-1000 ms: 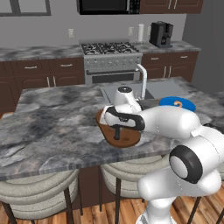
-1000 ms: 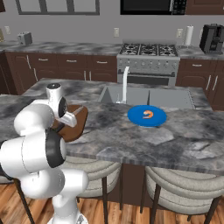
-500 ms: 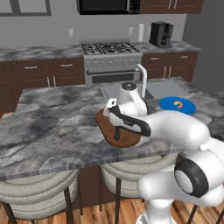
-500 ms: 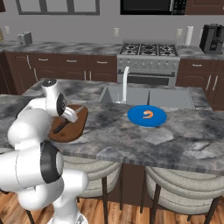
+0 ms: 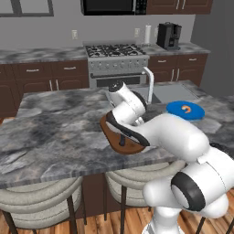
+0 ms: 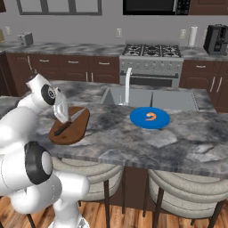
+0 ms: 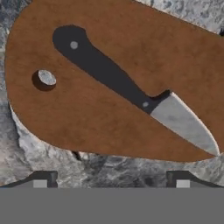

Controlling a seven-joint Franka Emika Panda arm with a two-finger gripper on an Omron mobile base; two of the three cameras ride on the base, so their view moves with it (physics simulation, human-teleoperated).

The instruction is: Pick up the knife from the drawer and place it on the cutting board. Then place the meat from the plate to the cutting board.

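The knife (image 7: 117,82) lies flat on the brown oval cutting board (image 7: 87,127), black handle toward the board's hole and blade toward its far end. My gripper (image 7: 113,181) hovers just above the board's edge, open, with nothing between its fingertips (image 7: 43,179). From the right base, the knife (image 6: 64,128) rests diagonally on the cutting board (image 6: 75,134), and my gripper (image 6: 64,118) hangs over it. The blue plate (image 6: 139,119) carries the orange-red meat (image 6: 152,116) to the right of the board. The plate (image 5: 176,109) and meat (image 5: 186,109) also appear past my arm. The drawer is out of view.
A sink with a tall faucet (image 6: 128,84) sits in the island counter behind the plate. Bar stools (image 6: 187,189) stand along the island's near edge. A stove (image 6: 152,53) and dark cabinets line the back wall.
My hand has tilted and is still low over the cutting board. The knife stays lying on the board, free of the fingers.
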